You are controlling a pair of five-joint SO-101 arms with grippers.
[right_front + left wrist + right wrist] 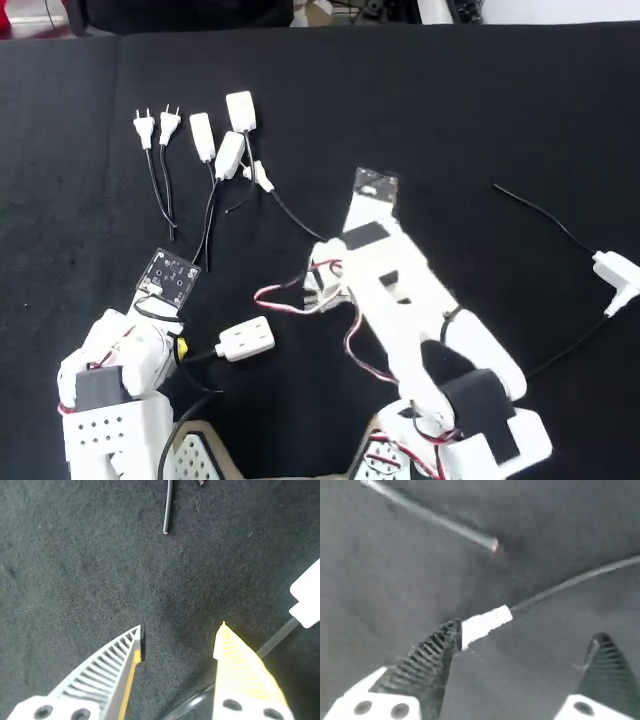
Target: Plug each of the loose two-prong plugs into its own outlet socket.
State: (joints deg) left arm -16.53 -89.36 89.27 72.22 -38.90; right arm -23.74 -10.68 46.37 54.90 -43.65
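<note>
Left claw (180, 634) hangs over the black bench (75, 570) with its white and yellow fingers spread wide and nothing between them. A white outlet socket (306, 600) pokes in just beside the yellow finger, and a bare-ended black cable (167, 505) lies farther off.

At the other wrist, the right claw (522, 640) is parted too. A small white plug (485, 621) on a dark lead lies at one black fingertip (447, 632); whether they touch I cannot tell.

From above, two two-prong plugs (145, 128) lie side by side at the far left, loose, with a cluster of white sockets (240, 110) just beside them. The left arm (110, 380) sits folded at the near corner, while the right arm (400, 290) stretches toward the middle. A white connector (615, 272) lies well apart by the right edge.
</note>
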